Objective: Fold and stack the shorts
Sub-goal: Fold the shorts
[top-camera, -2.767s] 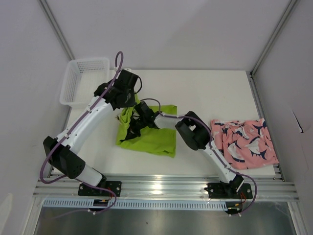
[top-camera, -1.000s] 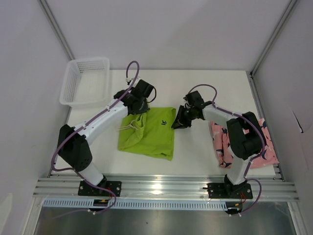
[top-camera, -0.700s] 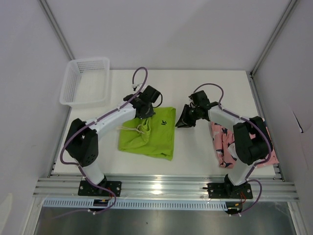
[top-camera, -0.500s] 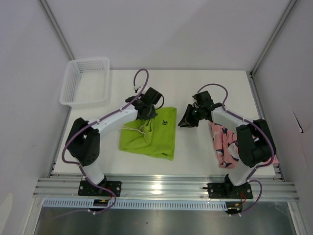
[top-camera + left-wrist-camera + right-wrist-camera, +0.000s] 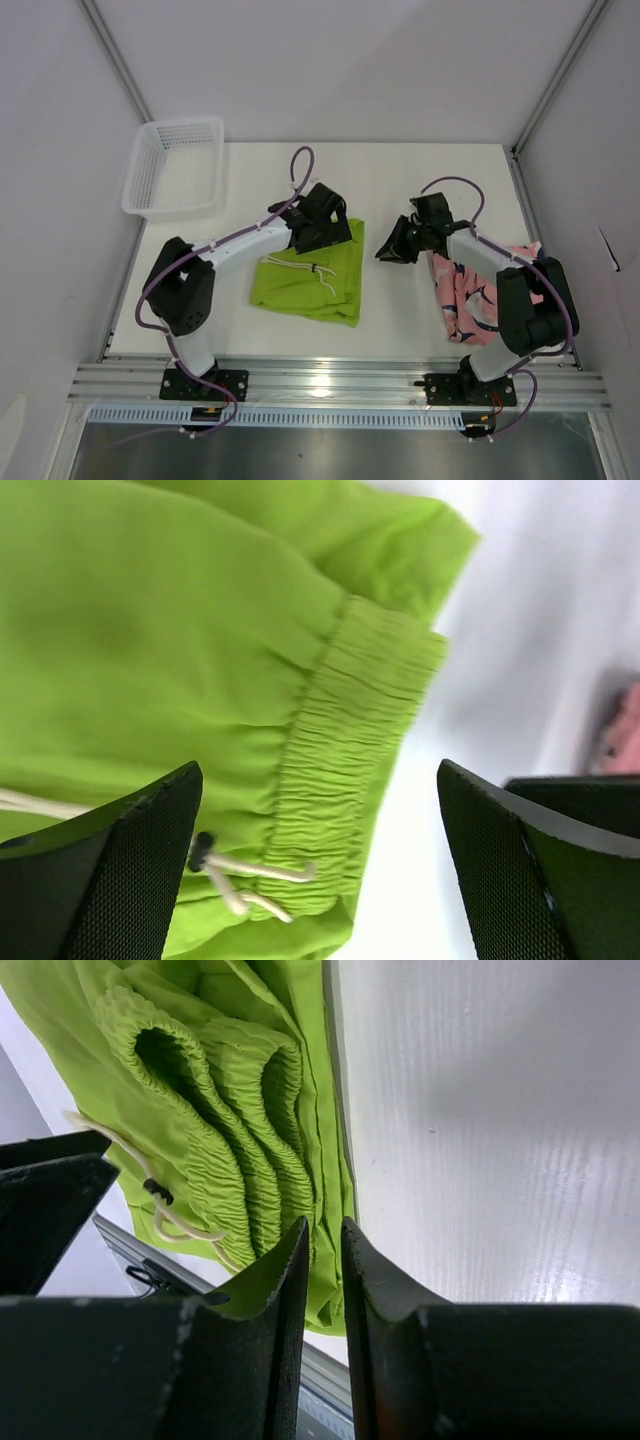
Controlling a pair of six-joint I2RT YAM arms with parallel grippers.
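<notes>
Left gripper (image 5: 320,880) hangs spread over the folded green shorts (image 5: 310,278) at frame centre; right gripper (image 5: 392,246) nearly pressed together, empty; next fold the pink shorts (image 5: 480,295), right

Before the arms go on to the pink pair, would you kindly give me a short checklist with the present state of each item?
1. Left gripper fingers wide apart, holding nothing: ok.
2. Green shorts lying folded on the table: ok.
3. Right gripper fingers nearly together, nothing between them: ok.
4. Pink shorts folded: not ok, still bunched under the right arm.
5. Pairs stacked: not ok, they lie apart.
6. Basket away from both pairs: ok.
</notes>
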